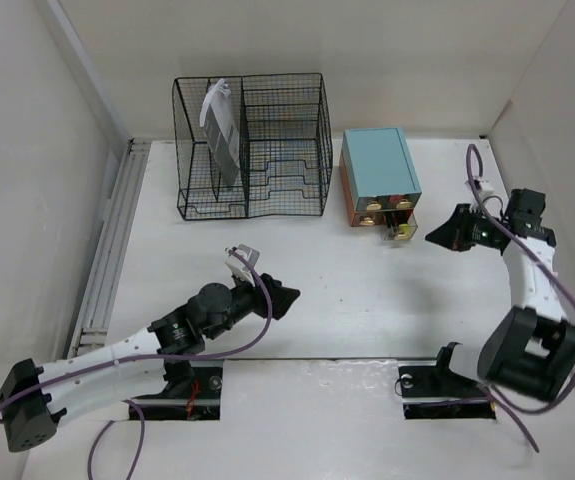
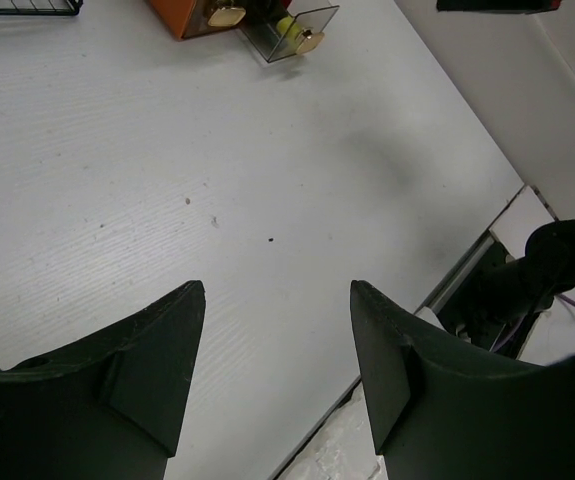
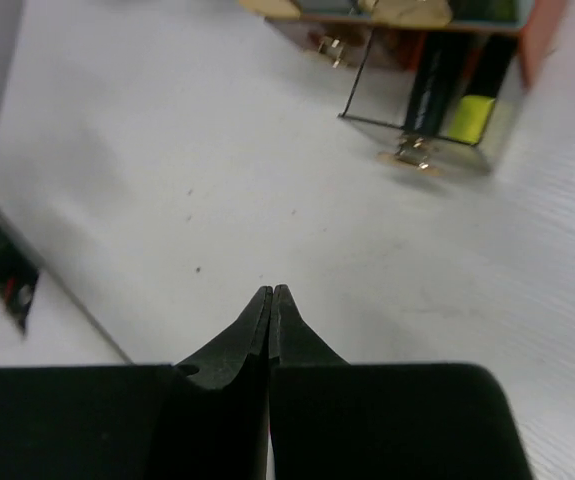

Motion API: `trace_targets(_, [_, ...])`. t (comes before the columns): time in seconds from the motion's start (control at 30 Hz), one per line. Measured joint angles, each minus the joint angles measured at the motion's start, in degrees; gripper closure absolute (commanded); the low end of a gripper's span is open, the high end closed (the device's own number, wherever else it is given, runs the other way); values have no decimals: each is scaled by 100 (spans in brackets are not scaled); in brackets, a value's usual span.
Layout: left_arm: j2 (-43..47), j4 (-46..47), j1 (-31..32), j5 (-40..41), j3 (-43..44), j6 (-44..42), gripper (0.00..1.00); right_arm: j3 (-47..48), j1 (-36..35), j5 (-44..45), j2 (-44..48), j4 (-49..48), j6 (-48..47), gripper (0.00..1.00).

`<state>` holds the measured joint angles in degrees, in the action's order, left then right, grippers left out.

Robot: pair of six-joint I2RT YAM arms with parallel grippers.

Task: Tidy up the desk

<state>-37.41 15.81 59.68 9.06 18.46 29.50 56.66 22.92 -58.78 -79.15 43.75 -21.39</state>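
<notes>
The desk is a wide white tabletop. My left gripper hovers over its middle, open and empty; in the left wrist view its fingers are wide apart above bare desk. My right gripper is shut with nothing between the fingers, just right of the teal-topped drawer box. The box's lower right clear drawer is pulled out. In the right wrist view the shut gripper points at the desk in front of that open drawer, which holds dark and yellow-green items.
A black wire-mesh file rack stands at the back left with a grey folder upright in it. White walls enclose left, back and right. The near desk edge shows in the left wrist view, with the right arm's base beyond.
</notes>
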Motion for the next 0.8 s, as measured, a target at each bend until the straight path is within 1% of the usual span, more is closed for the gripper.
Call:
trace_targets(0.07, [-9, 46, 0, -11, 0, 0, 43, -188, 0, 385, 726, -564, 640, 100])
trace_targets(0.13, [-35, 111, 0, -42, 0, 0, 43, -153, 9, 619, 743, -990, 1093, 100])
trace_targets(0.2, [-70, 131, 0, -68, 0, 0, 43, -74, 74, 787, 179, -1340, 1421, 100])
trace_targets(0.33, [-46, 133, 0, -94, 0, 0, 43, -57, 358, 1078, -1451, -1794, 1910, 100])
trace_targets(0.4, [2, 136, 0, -103, 0, 22, 43, -267, 468, 1292, -1805, -1967, 2164, 100])
trace_targets(0.47, [55, 136, 0, -103, 0, 59, 43, -588, 507, 1447, -1681, -2236, 2441, 100])
trace_targets(0.53, [90, 144, 0, -103, 0, 83, 43, -809, 507, 1521, -1335, -2479, 2675, 100])
trace_targets(0.63, [94, 160, 0, -103, -2, 105, 43, -850, 507, 1530, -938, -2957, 2951, 100])
trace_targets(0.7, [90, 160, 0, -103, -4, 107, 43, -848, 507, 1508, -885, -3311, 3115, 100])
trace_targets(0.8, [79, 166, 0, -103, -7, 107, 43, -850, 444, 1486, -1058, -3569, 3314, 100])
